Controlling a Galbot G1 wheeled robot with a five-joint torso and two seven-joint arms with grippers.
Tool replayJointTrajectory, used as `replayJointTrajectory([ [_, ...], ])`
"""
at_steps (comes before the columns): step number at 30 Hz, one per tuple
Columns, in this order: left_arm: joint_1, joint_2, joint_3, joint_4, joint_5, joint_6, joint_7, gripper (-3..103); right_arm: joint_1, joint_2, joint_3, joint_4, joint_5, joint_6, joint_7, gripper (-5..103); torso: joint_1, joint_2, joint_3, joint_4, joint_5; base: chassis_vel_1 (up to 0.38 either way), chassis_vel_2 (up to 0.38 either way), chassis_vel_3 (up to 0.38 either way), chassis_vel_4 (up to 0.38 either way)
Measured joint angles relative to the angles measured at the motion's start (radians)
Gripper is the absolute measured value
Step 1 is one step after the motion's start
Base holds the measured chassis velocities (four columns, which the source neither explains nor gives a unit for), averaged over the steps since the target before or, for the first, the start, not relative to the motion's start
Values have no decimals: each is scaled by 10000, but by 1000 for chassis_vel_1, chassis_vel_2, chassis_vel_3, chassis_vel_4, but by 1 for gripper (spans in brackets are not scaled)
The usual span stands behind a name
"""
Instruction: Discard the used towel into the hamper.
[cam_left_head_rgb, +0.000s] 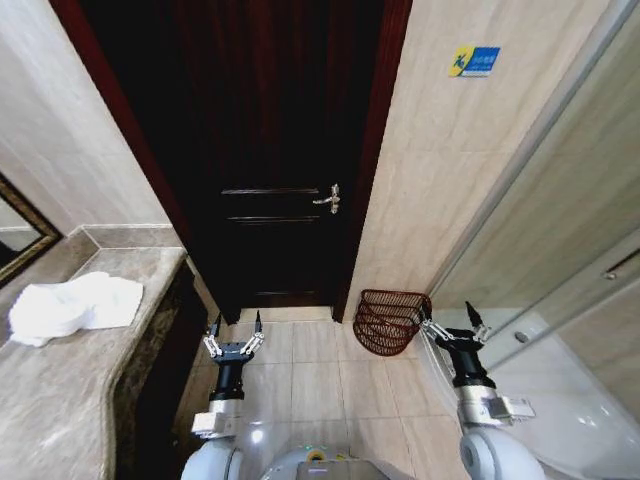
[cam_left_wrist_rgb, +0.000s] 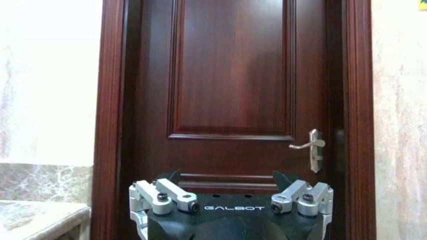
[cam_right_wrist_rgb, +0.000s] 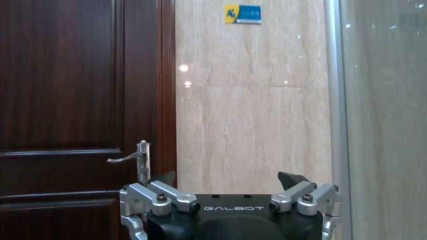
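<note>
A crumpled white towel (cam_left_head_rgb: 72, 306) lies on the marble counter (cam_left_head_rgb: 70, 400) at the left. The hamper (cam_left_head_rgb: 390, 321), a dark reddish-brown open-weave basket, stands on the floor against the tiled wall, right of the door. My left gripper (cam_left_head_rgb: 236, 326) is held up in front of me over the floor, open and empty, right of the counter's edge. My right gripper (cam_left_head_rgb: 450, 318) is raised too, open and empty, just right of the hamper. In the wrist views each gripper (cam_left_wrist_rgb: 227, 177) (cam_right_wrist_rgb: 228, 177) points at the door and wall with fingers spread.
A dark wooden door (cam_left_head_rgb: 275, 150) with a metal handle (cam_left_head_rgb: 329, 199) is straight ahead. A glass shower partition (cam_left_head_rgb: 560, 230) closes off the right side. A framed mirror (cam_left_head_rgb: 20, 232) hangs above the counter. Tiled floor (cam_left_head_rgb: 310, 380) lies between the arms.
</note>
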Motion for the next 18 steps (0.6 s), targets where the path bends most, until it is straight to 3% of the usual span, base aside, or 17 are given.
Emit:
replayJointTrajectory([
  [10,-33,0,-53,5,-58,17,-175,94,87,-1,-69,-165,-127,216,77,100,7,-3,2,2,0,-124,137,131,-118],
  [18,-87,0,-107,24,-67,-170,-389,97,39,34,-83,-176,-179,310,82,100,-7,2,-3,1,2,12,-10,-13,9],
])
